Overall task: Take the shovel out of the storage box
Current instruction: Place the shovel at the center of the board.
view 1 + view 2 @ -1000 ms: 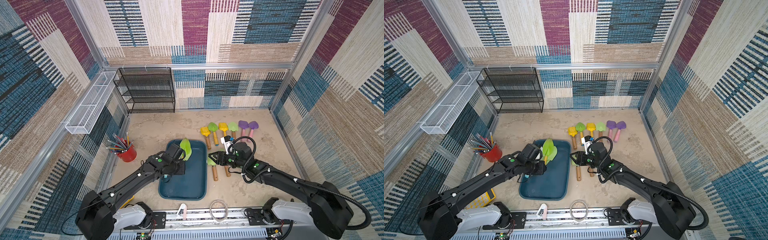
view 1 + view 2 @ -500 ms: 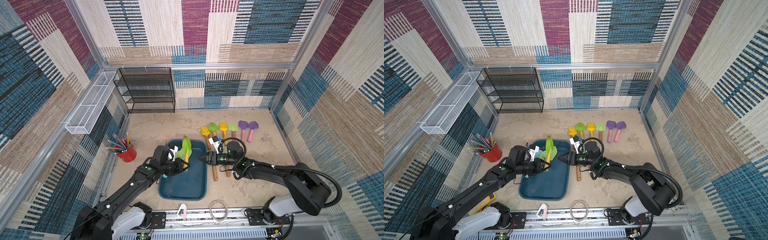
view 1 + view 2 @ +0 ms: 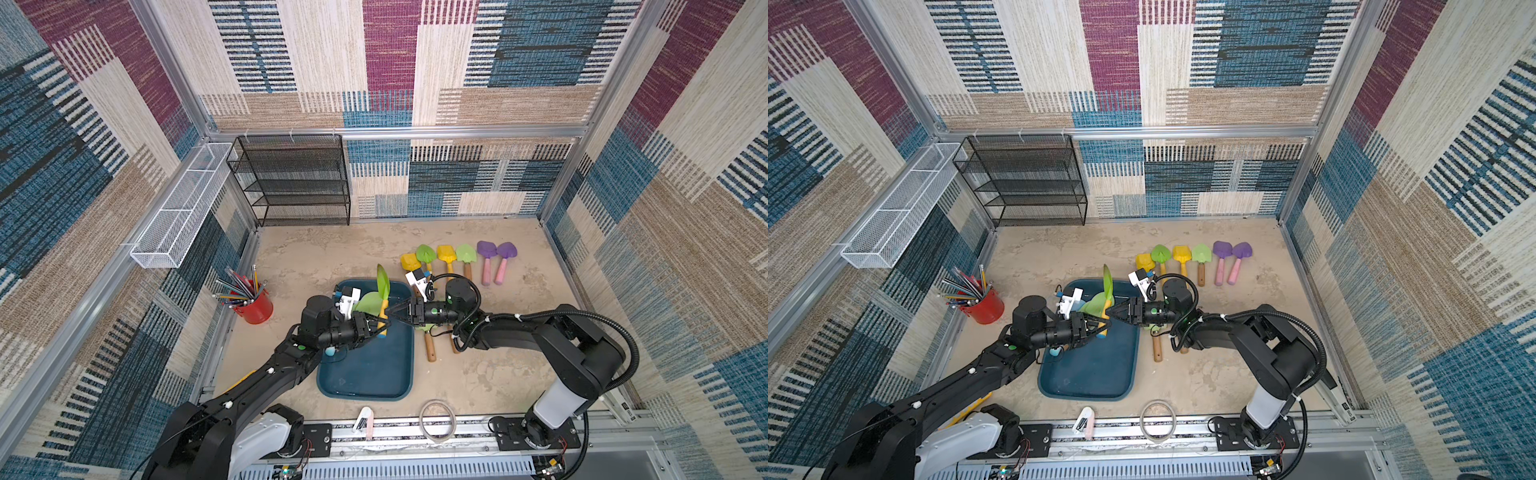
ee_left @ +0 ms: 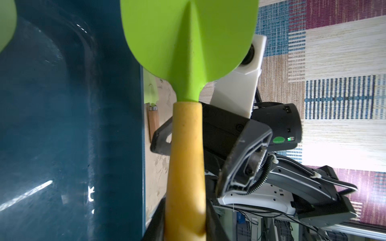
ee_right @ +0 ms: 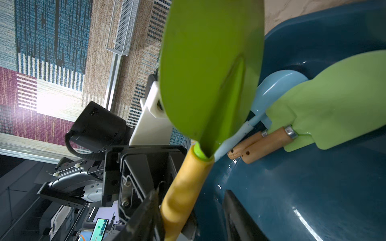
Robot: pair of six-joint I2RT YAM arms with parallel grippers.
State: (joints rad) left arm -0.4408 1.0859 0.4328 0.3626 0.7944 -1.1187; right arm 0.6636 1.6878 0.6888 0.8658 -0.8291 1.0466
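Here, the left gripper (image 3: 380, 326) has its jaws clamped tight on the yellow handle of the green shovel (image 3: 382, 286). It holds the handle near the bottom end. The shovel stands almost straight up, with the green blade on top. It hangs in the air over the back part of the storage box (image 3: 374, 365), and no part of it touches the box.

The right gripper (image 3: 388, 311) comes in from the other side and meets the same handle. Its jaws are apart, one on each side of the yellow handle, a bit above the left jaws. In the right wrist view, one jaw is right against the handle and the other is a little way off.

The storage box sits flat on the counter (image 3: 332, 257), in the middle near the front. More shovels lie in its back end. One has a pale green blade (image 5: 334, 100) and one has a light blue blade (image 5: 275, 87). Two wooden handles poke out from under the pale green blade.

Behind the box, to the right, a row of shovels (image 3: 465, 253) lies on the counter: yellow, green and purple ones. A red cup of pencils (image 3: 257, 307) stands to the left of the box.
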